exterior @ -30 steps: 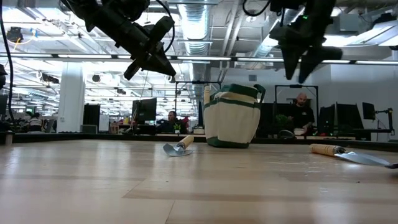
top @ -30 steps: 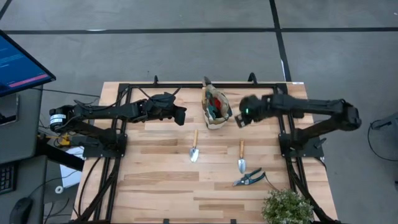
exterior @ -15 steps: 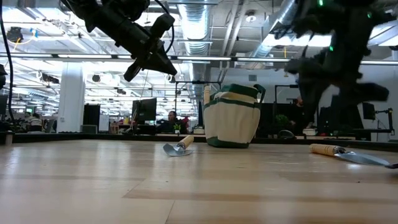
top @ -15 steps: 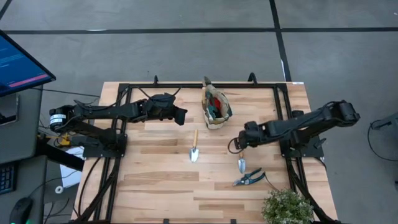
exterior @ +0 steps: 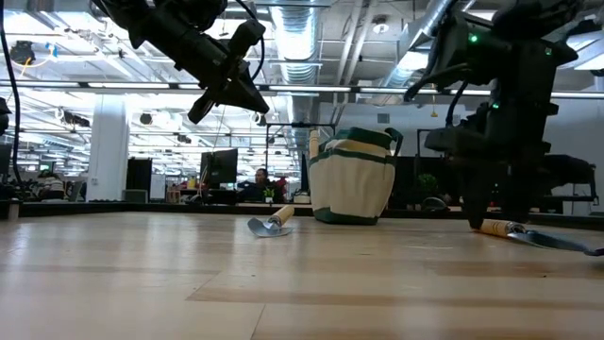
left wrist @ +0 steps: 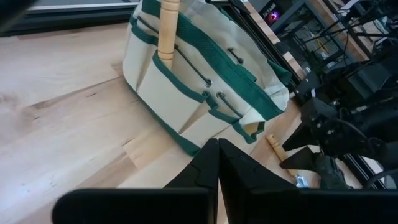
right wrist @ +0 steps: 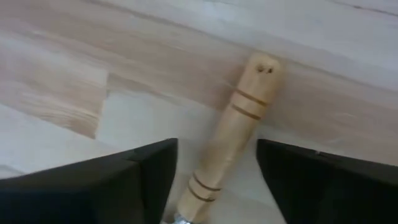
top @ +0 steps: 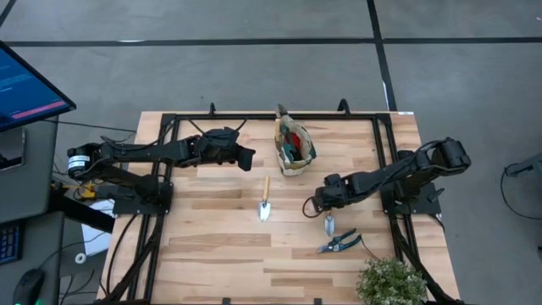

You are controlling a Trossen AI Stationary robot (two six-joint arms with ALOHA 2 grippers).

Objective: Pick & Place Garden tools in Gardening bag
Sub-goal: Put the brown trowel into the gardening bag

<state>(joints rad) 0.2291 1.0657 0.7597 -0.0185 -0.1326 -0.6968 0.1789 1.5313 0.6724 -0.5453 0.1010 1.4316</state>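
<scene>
The right gripper (top: 327, 201) is down at the table over the right-hand trowel (top: 329, 222), its two dark fingers (right wrist: 146, 171) spread open on either side of the wooden handle (right wrist: 233, 130) with nothing yet held; the left gripper (top: 246, 158) hangs raised near the bag's left side, fingers pressed together and empty. The gardening bag (top: 294, 150), a soft beige canvas tote with green trim, stands upright toward the table's far edge with tools already poking out; it looks light and could slump or shift if a tool is pushed in hard. The trowel under the right gripper lies near the table's middle right, handle pointing toward the bag, blade toward the pruning shears (top: 340, 244). It should be stiff and fairly light, blade-heavy, so a grip on the handle close to the blade would limit tipping. The turned, rounded wood may roll or slip between the fingers. A second trowel (top: 264, 203) lies left of it.
</scene>
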